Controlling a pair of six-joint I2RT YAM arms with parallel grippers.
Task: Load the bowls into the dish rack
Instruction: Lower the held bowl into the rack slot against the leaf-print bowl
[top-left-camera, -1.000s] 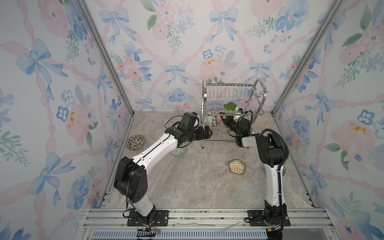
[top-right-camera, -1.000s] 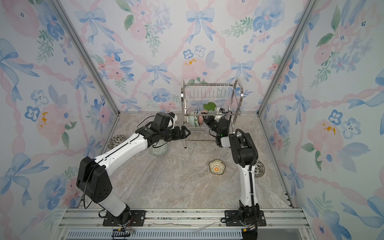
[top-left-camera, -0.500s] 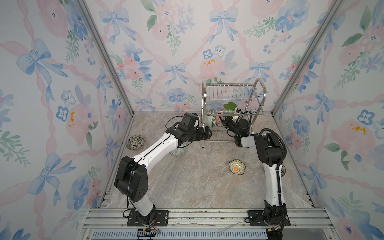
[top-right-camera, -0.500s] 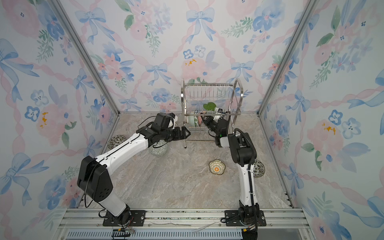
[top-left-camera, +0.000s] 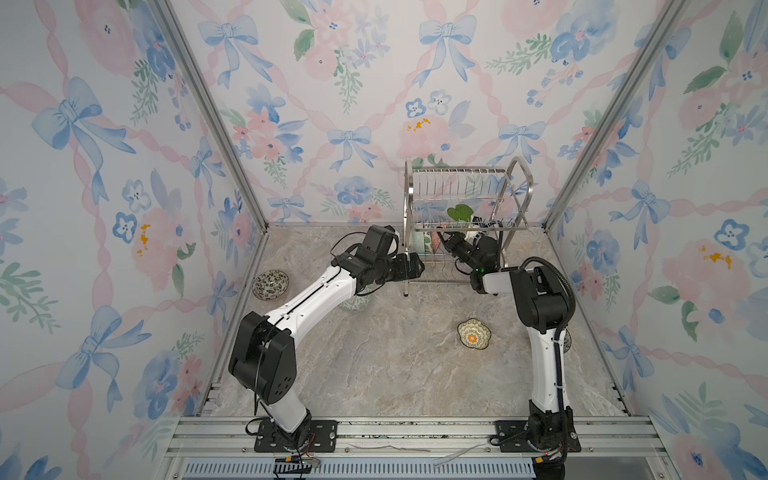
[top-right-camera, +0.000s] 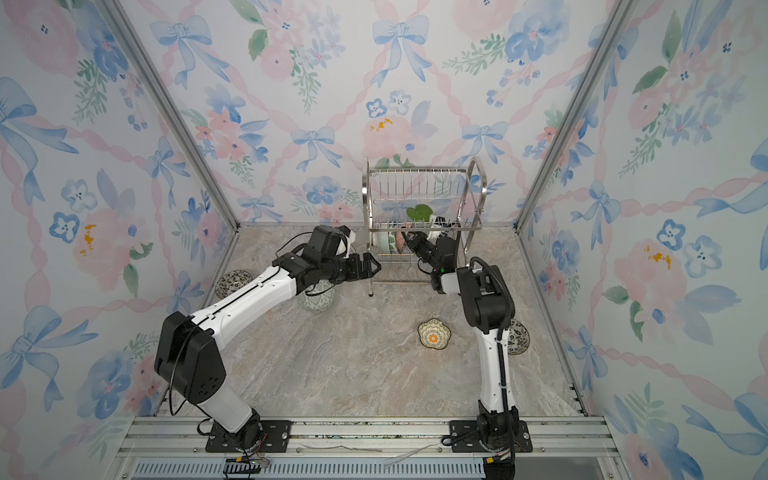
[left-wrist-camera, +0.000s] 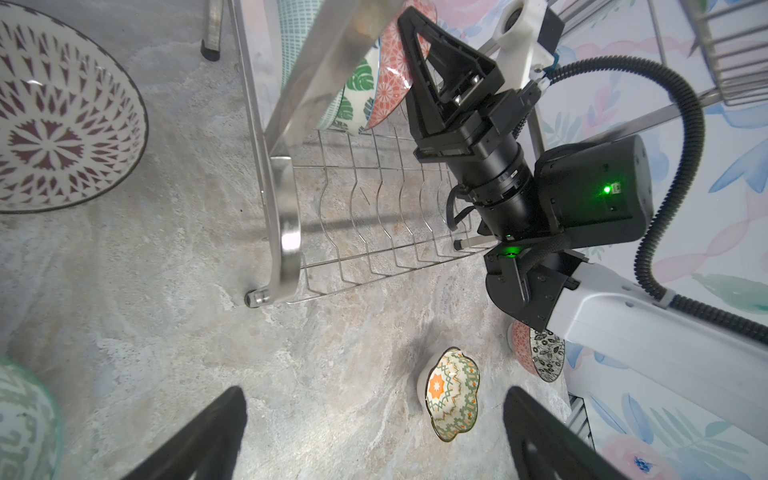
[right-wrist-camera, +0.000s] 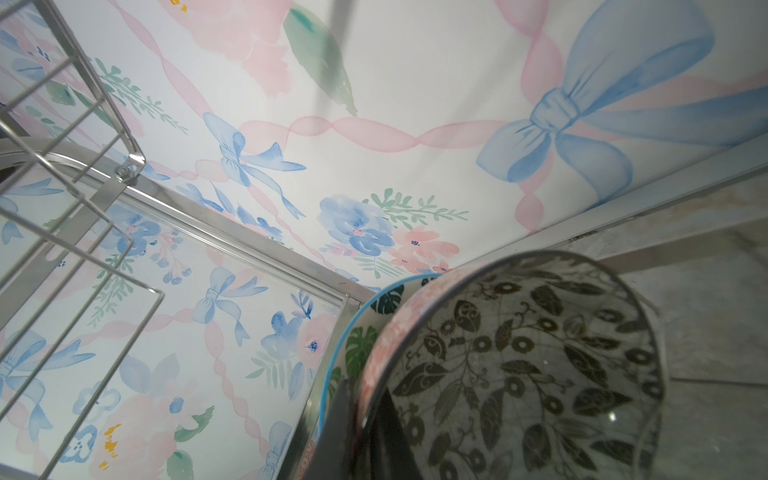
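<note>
Right tool (left-wrist-camera: 407, 25) grips coral bowl (left-wrist-camera: 388, 79), 1 of 3 in dish rack (top-left-camera: 409, 195); left tool (top-left-camera: 415, 264) gapes empty; perhaps 5 loose.

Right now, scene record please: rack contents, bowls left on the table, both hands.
rack: dish rack, upright at the back of the table
lower tier: mint grid bowl, green leaf bowl, coral bowl, all on edge
on table: dark floral bowl, green geometric bowl, maroon lattice bowl, scalloped bowl, dark-leaf bowl behind the right arm
left hand: open, empty, just outside the rack's left end
right hand: shut on the coral bowl's rim, inside the lower tier
</note>
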